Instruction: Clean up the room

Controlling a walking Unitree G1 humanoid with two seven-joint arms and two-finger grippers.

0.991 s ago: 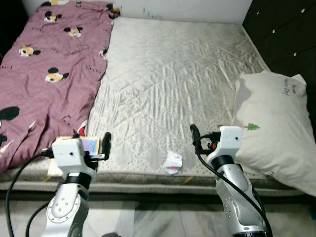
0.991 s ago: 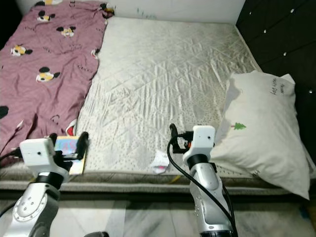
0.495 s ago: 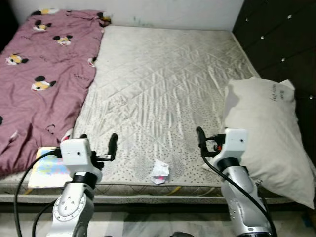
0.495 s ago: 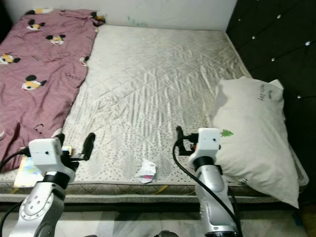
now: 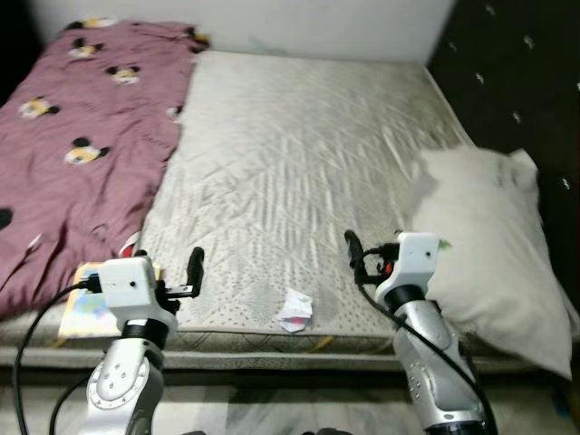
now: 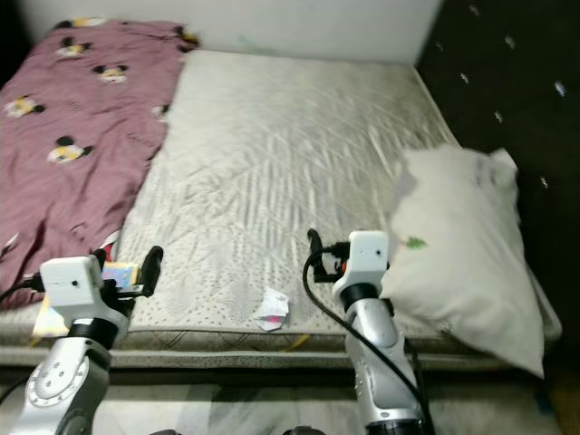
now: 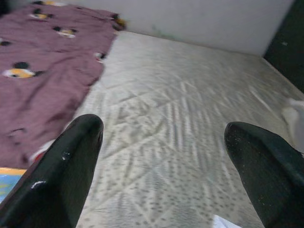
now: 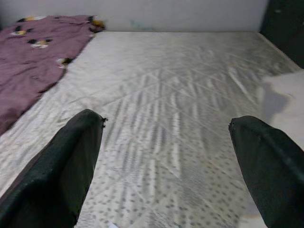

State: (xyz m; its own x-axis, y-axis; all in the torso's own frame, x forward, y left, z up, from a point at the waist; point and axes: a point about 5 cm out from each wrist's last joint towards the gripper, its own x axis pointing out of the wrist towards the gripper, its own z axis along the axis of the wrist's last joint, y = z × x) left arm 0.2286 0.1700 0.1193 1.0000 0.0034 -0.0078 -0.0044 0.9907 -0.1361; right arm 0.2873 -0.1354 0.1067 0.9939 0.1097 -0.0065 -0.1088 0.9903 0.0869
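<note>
Before me, in the head views, lies the mattress, with a crumpled wrapper near its front edge, between my left gripper and right gripper. Along my left wrist view, both black fingers stand wide apart, holding nothing. Along my right wrist view, fingers also spread wide, empty, above the mattress.

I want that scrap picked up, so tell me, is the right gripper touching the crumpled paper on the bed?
Apart. In the left eye view the right gripper is raised with bare mattress between it and the crumpled paper, which lies near the front edge, toward the robot's left.
</note>
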